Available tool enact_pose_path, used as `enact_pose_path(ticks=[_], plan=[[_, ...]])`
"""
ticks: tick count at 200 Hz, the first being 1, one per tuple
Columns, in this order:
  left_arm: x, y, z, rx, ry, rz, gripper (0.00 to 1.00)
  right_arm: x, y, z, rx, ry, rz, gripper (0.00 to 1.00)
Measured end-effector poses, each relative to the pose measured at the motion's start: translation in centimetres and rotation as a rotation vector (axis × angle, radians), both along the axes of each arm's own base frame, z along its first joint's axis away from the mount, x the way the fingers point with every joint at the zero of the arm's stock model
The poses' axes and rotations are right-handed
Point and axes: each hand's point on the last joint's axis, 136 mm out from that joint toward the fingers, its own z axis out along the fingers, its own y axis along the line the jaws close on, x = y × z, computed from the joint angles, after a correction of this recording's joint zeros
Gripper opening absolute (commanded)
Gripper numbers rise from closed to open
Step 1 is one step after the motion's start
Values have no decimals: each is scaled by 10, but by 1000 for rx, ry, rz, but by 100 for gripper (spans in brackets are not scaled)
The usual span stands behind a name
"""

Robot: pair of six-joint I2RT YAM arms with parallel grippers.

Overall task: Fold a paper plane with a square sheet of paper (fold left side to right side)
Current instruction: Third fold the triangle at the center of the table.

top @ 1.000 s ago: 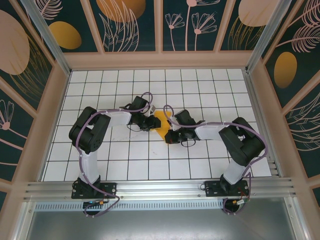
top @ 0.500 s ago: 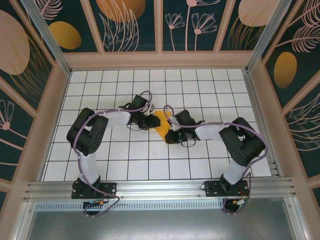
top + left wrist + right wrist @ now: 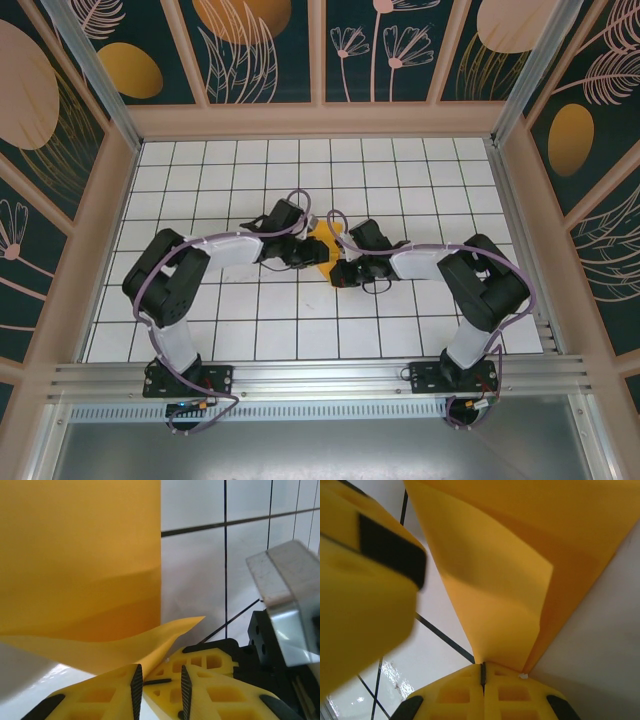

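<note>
Bright, even light; blurred wrist close-ups.

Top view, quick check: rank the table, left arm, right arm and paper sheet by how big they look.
Largest: table.
Next: left arm and right arm, which look alike, so tied.
Smallest: paper sheet, partly hidden by the arms.

White gridded tabletop (image 3: 400,160), dark floral walls (image 3: 270,50)
</note>
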Motion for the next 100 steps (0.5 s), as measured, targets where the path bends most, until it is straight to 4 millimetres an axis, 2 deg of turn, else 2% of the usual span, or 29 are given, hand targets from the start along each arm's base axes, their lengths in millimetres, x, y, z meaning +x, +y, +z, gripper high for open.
enact_pose_path(ticks=[33, 100], plan=[[-5, -5, -14, 6, 35, -3, 30, 0, 0, 0, -2, 2, 0, 0], [-4, -6, -29, 13, 55, 7, 30, 0, 0, -1, -7, 7, 0, 0]])
